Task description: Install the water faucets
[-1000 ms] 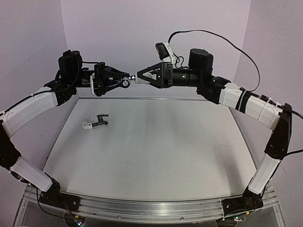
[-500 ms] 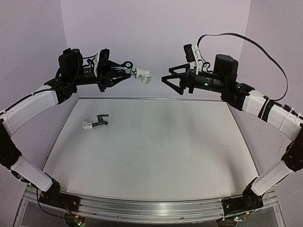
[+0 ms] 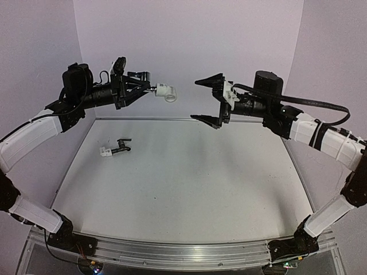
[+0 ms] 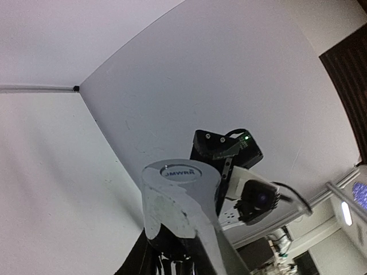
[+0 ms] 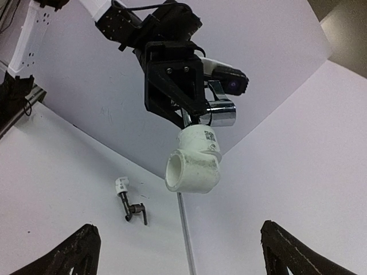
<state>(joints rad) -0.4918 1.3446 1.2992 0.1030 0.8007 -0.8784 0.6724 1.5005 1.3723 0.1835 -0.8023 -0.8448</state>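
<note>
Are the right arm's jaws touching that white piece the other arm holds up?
Apart. The top view shows bare wall between the open jaws and the white piece.

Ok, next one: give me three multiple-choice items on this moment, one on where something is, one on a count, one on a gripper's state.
1. Where is the dark tap?
A) lying on the table
B) held up in the air
C) hanging on the back wall

2. How many white fittings show?
A) one
B) two
C) four

3. The right gripper is:
A) shut on a tap
B) open and empty
C) shut and empty

Answers:
1 A: it lies flat on the table, on the left arm's side.
2 B: one sits on the dark tap, the other on the silver tap that the left gripper holds in the air.
3 B: its jaws stand wide apart with nothing between them.
</note>
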